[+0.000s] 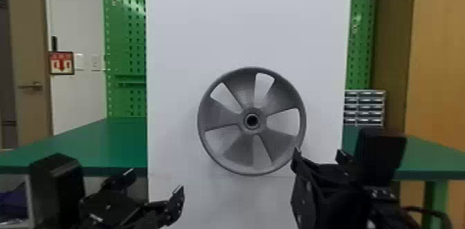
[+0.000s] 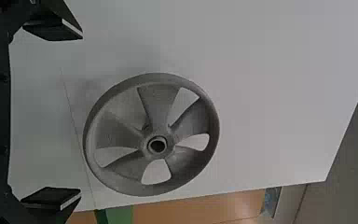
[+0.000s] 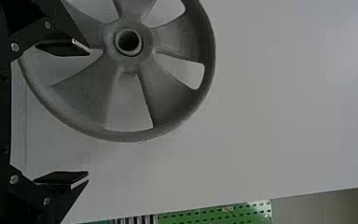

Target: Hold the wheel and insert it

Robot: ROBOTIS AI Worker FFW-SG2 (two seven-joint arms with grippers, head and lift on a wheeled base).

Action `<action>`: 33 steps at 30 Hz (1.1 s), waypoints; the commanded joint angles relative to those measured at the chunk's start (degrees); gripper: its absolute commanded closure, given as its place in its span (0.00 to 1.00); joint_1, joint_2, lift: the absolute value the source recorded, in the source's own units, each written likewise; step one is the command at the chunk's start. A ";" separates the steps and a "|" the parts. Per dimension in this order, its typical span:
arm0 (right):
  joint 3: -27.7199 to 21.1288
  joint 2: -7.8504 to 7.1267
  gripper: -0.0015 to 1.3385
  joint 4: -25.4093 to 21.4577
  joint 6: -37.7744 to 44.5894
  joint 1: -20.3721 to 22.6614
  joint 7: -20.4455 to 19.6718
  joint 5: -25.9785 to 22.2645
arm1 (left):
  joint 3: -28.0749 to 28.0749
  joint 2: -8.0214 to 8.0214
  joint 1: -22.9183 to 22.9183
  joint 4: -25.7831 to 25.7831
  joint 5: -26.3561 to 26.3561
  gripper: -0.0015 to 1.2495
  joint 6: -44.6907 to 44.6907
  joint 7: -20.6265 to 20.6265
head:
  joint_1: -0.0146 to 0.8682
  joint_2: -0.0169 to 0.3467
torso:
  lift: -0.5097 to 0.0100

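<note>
Wheel (image 1: pixel 221 117): standing up, facing the robot, by the white board (image 1: pixel 249 20)
Right gripper (image 1: pixel 318 151): holding its fingers wide apart, sitting nearer, by the wheel's low right side
Left gripper (image 1: pixel 156 180): sitting open, lower, farther left

Wheel (image 1: pixel 259 127) on upright white panel (image 1: pixel 249 27)

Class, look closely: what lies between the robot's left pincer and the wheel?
No object: in the head view, the stretch from the left pincer to the wheel is bare, with the white board behind it.
</note>
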 commanded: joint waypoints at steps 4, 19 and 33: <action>-1.01 -0.37 0.25 -1.44 -2.04 5.88 0.00 -1.04 | 0.54 -0.20 0.43 -0.09 0.00 0.08 0.00 -0.09 | 0.13 0.09 | 0.13; -4.09 -0.90 0.25 -0.65 -12.24 16.96 1.14 3.97 | 0.72 -0.29 0.43 -0.27 -0.61 0.08 0.00 -0.17 | 0.13 0.09 | 0.13; -4.79 -0.81 0.25 4.89 -22.96 23.37 1.32 6.34 | 0.63 -0.38 0.51 -0.27 -1.14 0.08 0.00 -0.35 | 0.13 0.09 | 0.13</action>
